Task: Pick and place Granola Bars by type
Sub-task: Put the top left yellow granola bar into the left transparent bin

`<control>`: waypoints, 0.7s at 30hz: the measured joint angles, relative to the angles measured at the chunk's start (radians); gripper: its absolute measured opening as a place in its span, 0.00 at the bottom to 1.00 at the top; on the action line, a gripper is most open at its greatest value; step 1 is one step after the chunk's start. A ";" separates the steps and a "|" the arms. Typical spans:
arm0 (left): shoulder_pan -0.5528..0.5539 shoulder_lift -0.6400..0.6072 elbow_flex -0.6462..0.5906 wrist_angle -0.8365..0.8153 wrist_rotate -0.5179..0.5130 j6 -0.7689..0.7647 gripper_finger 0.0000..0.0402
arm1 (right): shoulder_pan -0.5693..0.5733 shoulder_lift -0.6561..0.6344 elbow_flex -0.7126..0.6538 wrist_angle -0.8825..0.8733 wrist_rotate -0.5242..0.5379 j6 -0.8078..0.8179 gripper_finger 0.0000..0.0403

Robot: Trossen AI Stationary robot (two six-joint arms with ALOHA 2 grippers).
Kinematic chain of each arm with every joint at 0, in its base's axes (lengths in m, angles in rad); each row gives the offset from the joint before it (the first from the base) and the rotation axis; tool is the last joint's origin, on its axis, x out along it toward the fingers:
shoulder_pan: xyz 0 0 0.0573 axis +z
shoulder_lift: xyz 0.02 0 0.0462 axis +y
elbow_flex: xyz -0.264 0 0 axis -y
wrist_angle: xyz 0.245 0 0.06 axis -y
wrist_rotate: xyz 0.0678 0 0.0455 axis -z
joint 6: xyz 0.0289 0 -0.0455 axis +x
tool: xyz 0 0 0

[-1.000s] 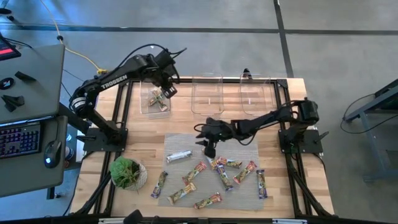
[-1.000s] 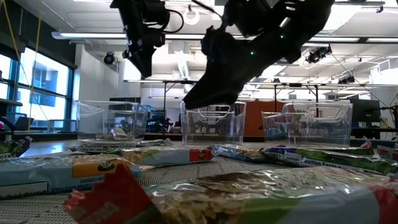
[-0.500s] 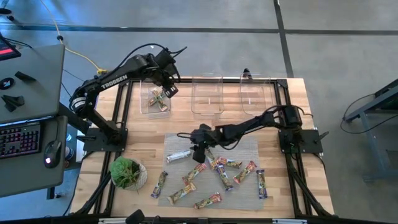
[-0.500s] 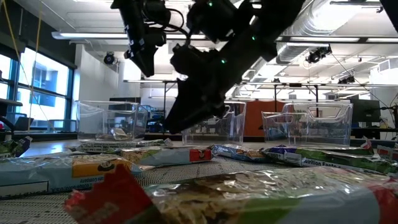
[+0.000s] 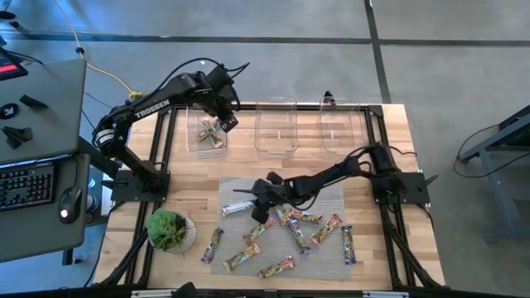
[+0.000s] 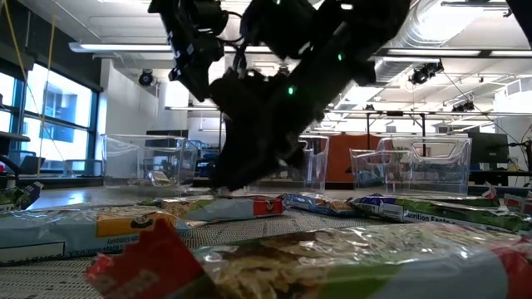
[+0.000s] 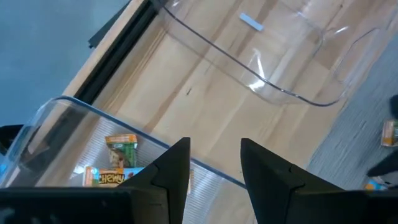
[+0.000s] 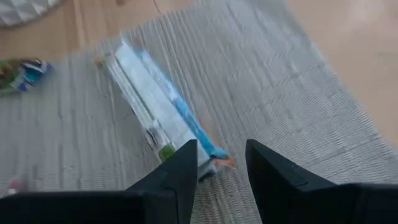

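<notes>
right end effector [image 8: 216,167] moved to silver bar [image 8: 158,109] | fingers apart

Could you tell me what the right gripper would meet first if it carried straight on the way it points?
Most likely the silver bar lying on the grey mat: the open right gripper points at its near end, though the remaining gap is unclear.

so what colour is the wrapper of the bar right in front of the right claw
Silver-white with a light blue stripe, clearest in the right wrist view; the right claw is open above it.
</notes>
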 joint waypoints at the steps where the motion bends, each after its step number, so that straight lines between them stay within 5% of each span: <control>1: 0.000 0.000 0.000 0.000 0.003 -0.002 0.34 | 0.002 0.003 -0.001 0.000 0.001 0.005 0.30; 21: 0.000 0.000 0.000 0.001 0.007 -0.021 0.34 | 0.007 -0.006 0.001 -0.028 -0.025 0.061 0.30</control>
